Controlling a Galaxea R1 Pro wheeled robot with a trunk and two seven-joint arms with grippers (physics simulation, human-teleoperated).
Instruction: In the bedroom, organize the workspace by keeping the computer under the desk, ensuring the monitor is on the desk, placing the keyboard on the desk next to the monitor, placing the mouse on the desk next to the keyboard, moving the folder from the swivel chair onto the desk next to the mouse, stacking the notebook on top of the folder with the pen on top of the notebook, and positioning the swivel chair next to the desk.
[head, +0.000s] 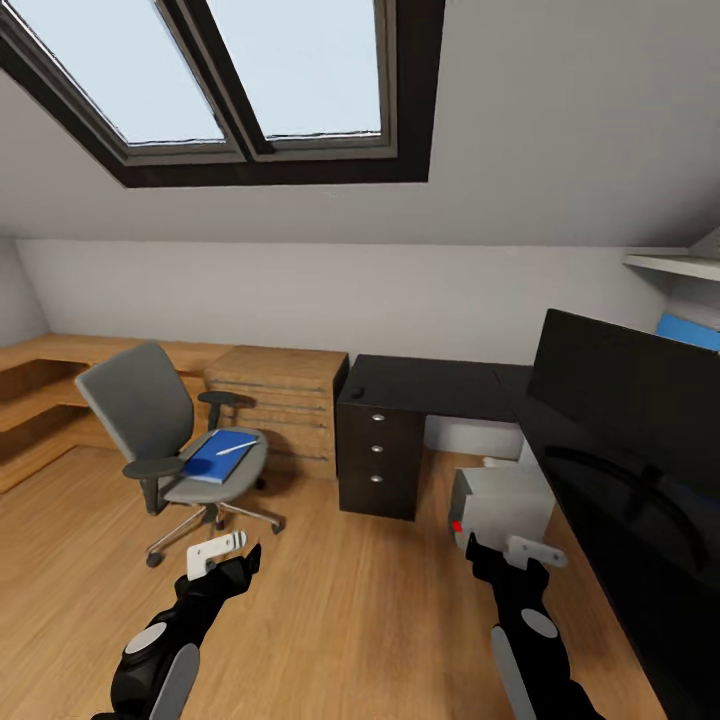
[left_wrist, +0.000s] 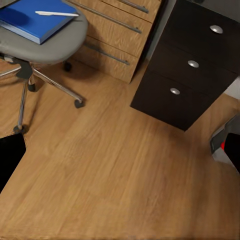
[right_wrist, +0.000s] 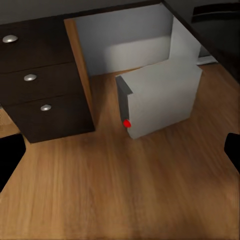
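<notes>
Facing swivel chair (head: 165, 425): folder (head: 220, 455) on its seat, pen (head: 236, 447) atop. I judge folder light, stiff; pinch edge. Left claw (head: 222, 553), right claw (head: 515, 553) empty, spread unclear.

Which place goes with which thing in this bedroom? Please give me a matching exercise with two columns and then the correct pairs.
Things:
1. folder
2. pen
3. computer
4. mouse

Places:
A. on the black desk top, above the drawers
B. on the floor under the desk
C. on the swivel chair seat
D. lying on top of the folder

Pairs: 1-C, 2-D, 3-B, 4-A
</notes>
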